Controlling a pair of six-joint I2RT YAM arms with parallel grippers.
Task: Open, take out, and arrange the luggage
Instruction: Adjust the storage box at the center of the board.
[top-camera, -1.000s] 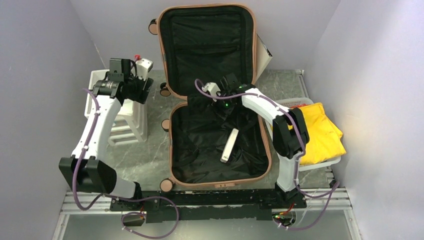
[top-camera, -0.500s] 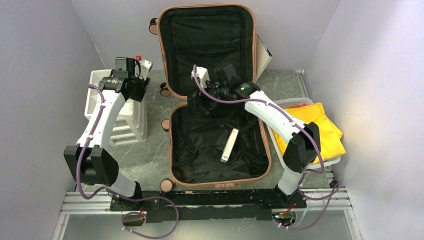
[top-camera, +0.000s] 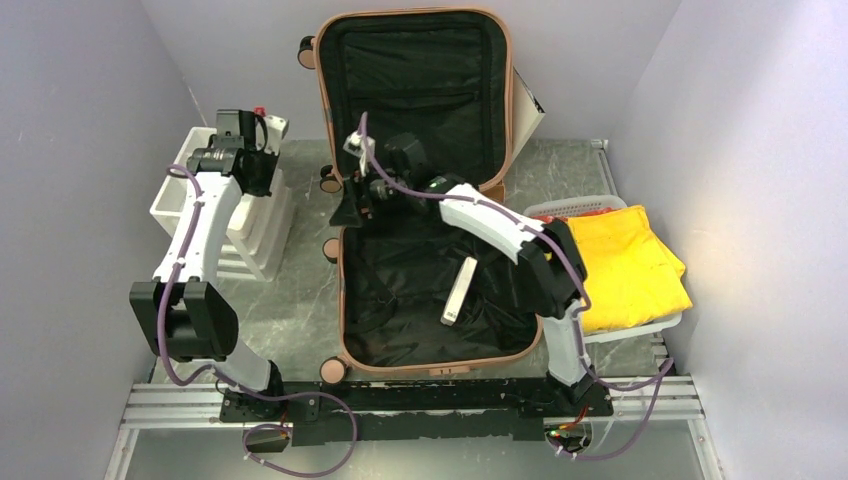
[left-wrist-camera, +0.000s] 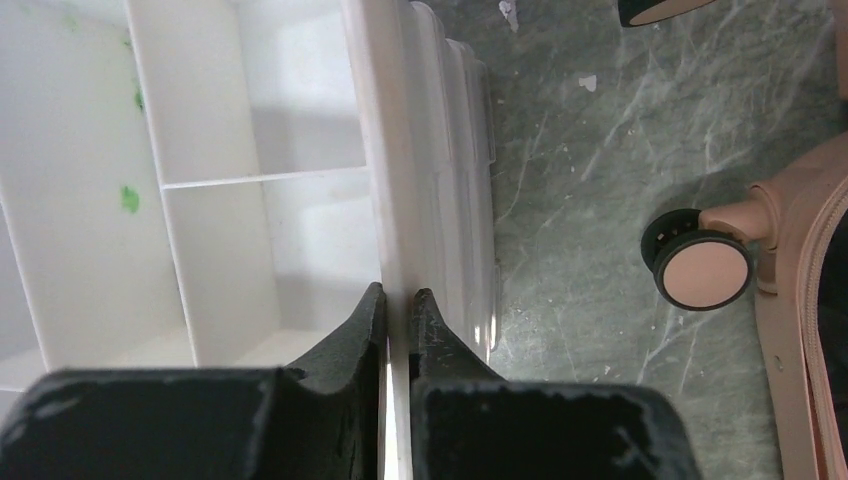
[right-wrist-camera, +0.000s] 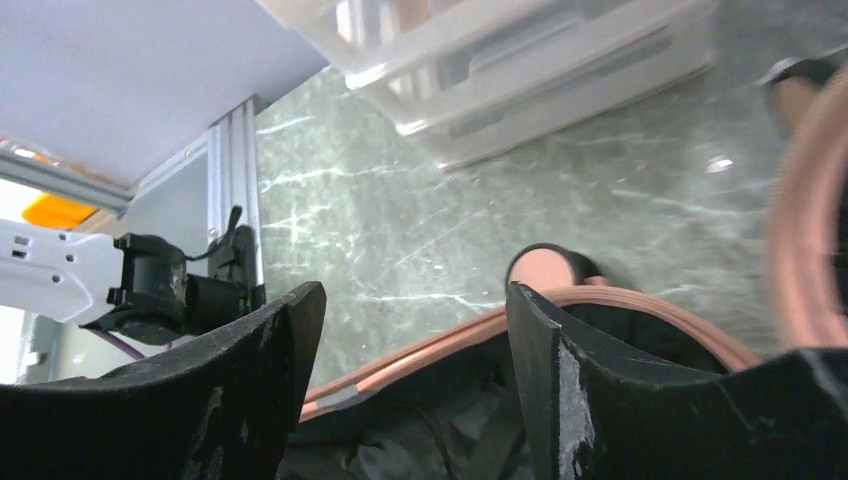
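My left tool (left-wrist-camera: 398, 298) is pinched tight on a wall of the white bin (left-wrist-camera: 392, 150). My right tool (right-wrist-camera: 415, 300) is spread wide, gripping nothing, over the suitcase (top-camera: 400, 310) rim near the hinge. The suitcase lies open on the counter (top-camera: 300, 310), lid against the back wall, white bar (top-camera: 458, 291) inside

Both arms are raised off the surface. The left arm (top-camera: 195, 235) has its elbow bent low on the outer left, forearm running up and away to the wrist. The left gripper (left-wrist-camera: 398, 300) points down, fingers (left-wrist-camera: 355, 330) pinched tight on the thin wall of a white bin (left-wrist-camera: 385, 150). The right arm (top-camera: 490, 215) has its elbow up near its base, forearm stretched far across to the left. The right gripper (right-wrist-camera: 415, 300) has jaws wide apart, nothing gripped.
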